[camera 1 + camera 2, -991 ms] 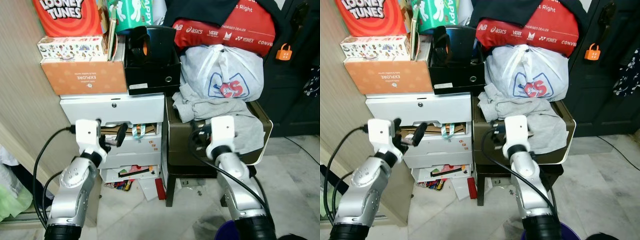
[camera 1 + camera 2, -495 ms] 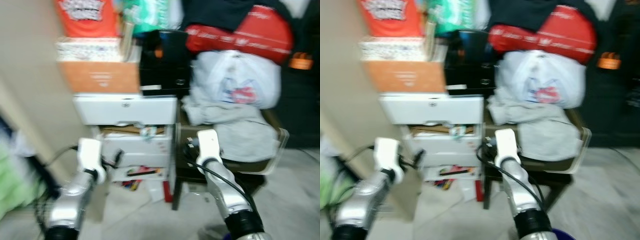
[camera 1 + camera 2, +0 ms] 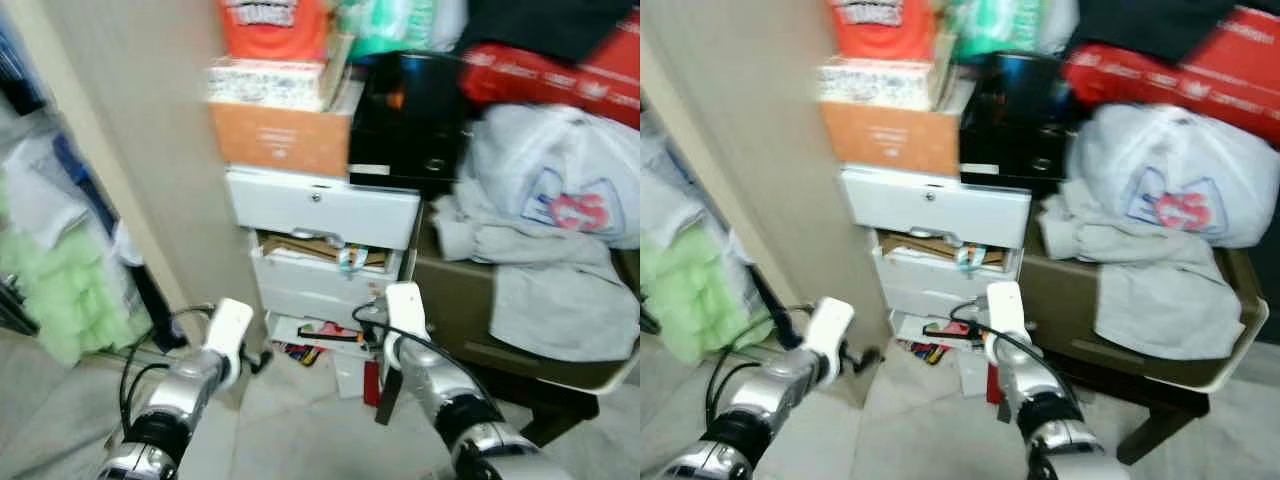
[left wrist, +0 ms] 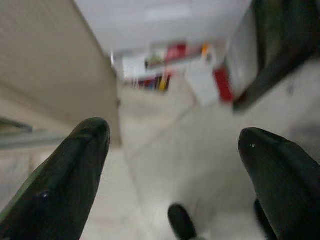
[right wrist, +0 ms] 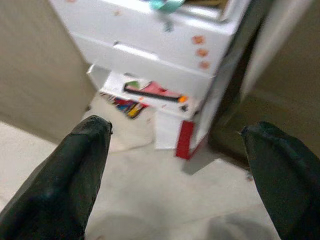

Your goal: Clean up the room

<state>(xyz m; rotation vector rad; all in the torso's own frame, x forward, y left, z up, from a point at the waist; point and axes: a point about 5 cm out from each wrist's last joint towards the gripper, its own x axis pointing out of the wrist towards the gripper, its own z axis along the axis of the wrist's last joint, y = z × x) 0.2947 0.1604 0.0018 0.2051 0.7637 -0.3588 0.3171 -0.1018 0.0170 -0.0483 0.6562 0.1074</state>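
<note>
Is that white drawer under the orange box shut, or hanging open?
Shut. The drawer below juts out past the white one, and brown cardboard shows in the gap beneath it.

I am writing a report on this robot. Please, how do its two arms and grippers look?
Both arms are silver metal with rounded segments and a white block at the wrist. Black cables loop beside each arm. The left gripper and the right gripper each have two long black fingers with rounded tips. I can make out no markings in these blurred views.
</note>
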